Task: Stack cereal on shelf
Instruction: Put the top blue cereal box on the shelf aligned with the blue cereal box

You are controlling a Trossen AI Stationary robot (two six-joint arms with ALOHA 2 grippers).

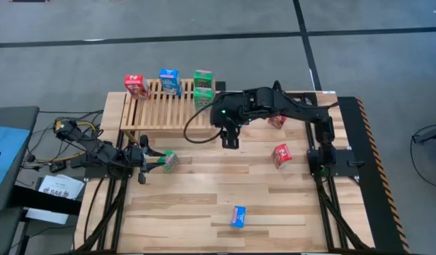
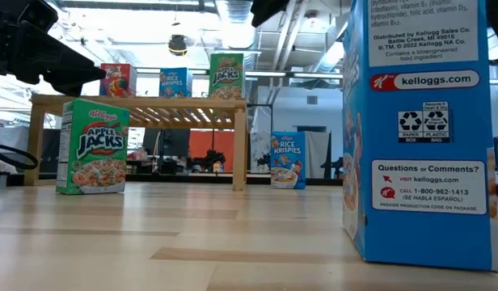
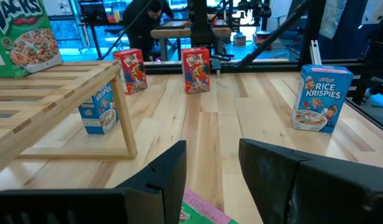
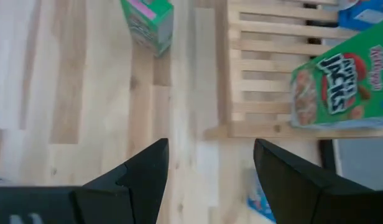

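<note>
Cereal boxes sit on the slatted shelf (image 1: 168, 106) at upper centre of the high view: red, blue and two green ones. At left centre the left gripper (image 1: 156, 161) pinches a green box (image 1: 170, 161) (standing on the table). The right gripper (image 1: 228, 138), fingers spread and empty, hovers just right of the shelf.

Nine cereal boxes are showing in all. Three red boxes are appearing: upper left (image 1: 136, 86), centre right (image 1: 282, 154) and just above that (image 1: 277, 122). Three blue boxes are showing: upper centre (image 1: 169, 81), lower centre (image 1: 238, 216), and centre of the low view (image 2: 287, 160). Two green boxes are sitting upper centre (image 1: 203, 78) (image 1: 203, 97), the third green box (image 1: 170, 161) centre left. One shelf (image 1: 154, 113) is standing upper left. Two arms are reaching in, left (image 1: 98, 152) and right (image 1: 274, 103).
</note>
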